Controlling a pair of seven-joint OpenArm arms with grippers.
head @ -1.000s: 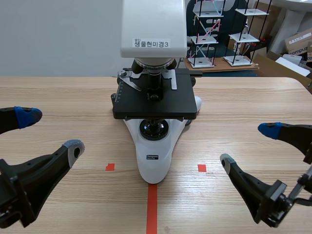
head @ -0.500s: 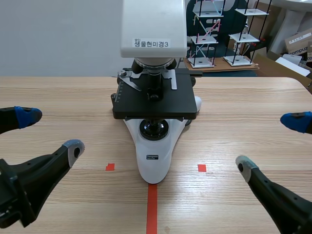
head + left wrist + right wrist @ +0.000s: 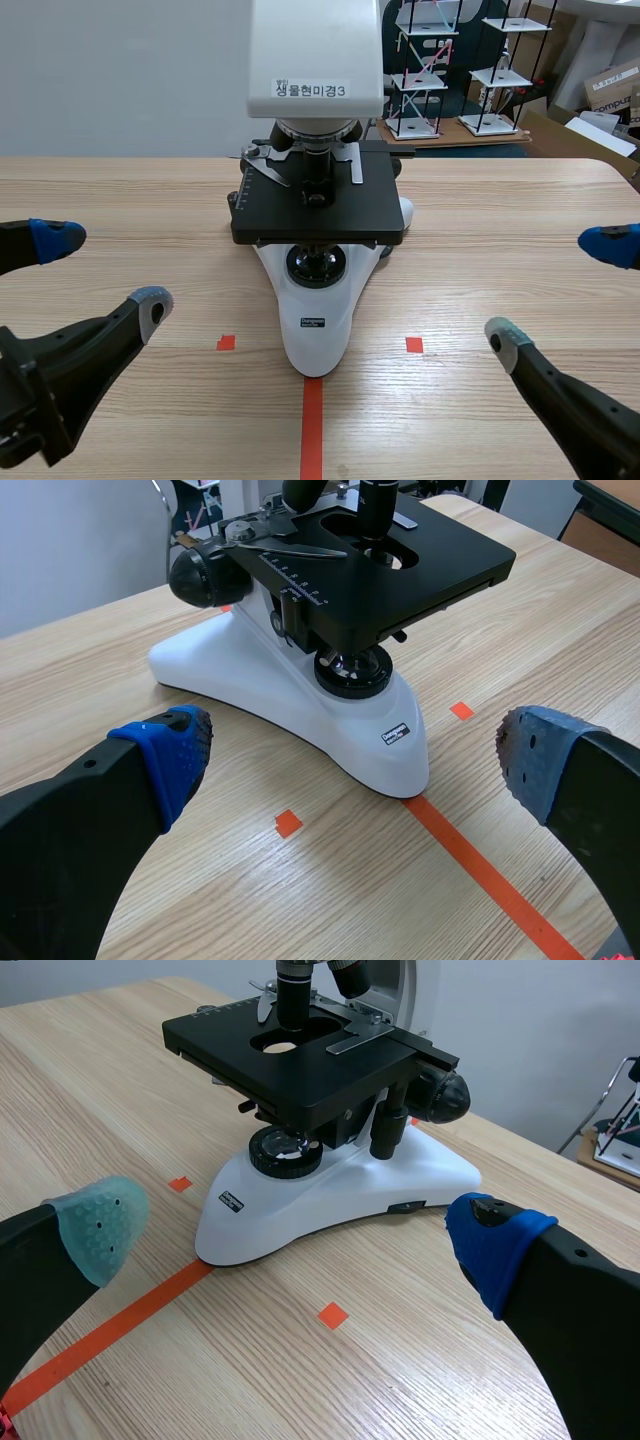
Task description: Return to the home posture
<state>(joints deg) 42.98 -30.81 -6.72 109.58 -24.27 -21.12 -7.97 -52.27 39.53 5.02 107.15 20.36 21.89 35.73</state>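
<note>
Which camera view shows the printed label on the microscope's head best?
The scene view. The label faces that camera squarely on the white head of the microscope, so its text reads clearly. Both wrist views cut the head off: they show the black stage and white base, but not the head's label.

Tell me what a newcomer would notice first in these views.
The white microscope with a black square stage dominates, standing at the middle of the light wooden table, its base at the far end of the orange-red tape line. On either side of it, the left gripper and the right gripper hang wide open and hold nothing, each clear of the microscope.
</note>
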